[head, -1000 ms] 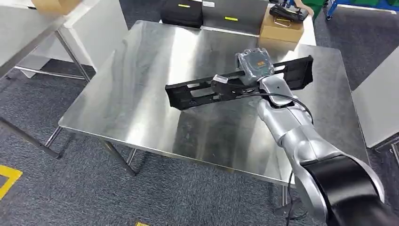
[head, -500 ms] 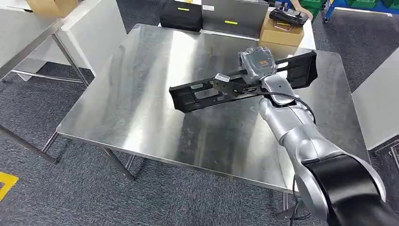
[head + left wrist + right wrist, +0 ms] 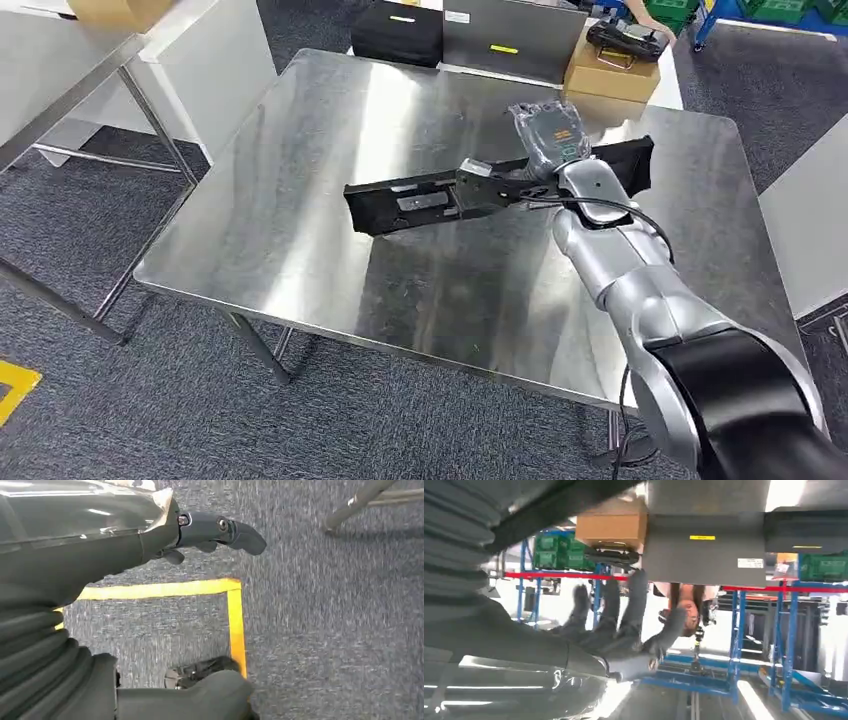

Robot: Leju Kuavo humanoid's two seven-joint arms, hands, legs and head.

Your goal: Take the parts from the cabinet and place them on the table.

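A long black bracket-like part (image 3: 420, 200) hangs low over the steel table (image 3: 290, 240), its long side running left to right. My right hand (image 3: 548, 135) grips it a little right of its middle, with the arm reaching in from the lower right. In the right wrist view the right hand (image 3: 619, 630) shows dark fingers stretched out, and the black part (image 3: 559, 505) crosses close by the wrist. My left hand (image 3: 200, 535) hangs beside my body above grey carpet, fingers apart, holding nothing.
At the table's far edge stand a black case (image 3: 400, 32), a grey panel (image 3: 510, 38) and a cardboard box (image 3: 622, 62) with a controller on it. Another steel table (image 3: 60, 70) is at the left and a white surface (image 3: 810, 220) at the right. A person (image 3: 684, 605) stands beyond the table.
The right hand has lowered the black part toward the tabletop and levelled it; its right end sits lower and a bit further left. The view has also shifted slightly.
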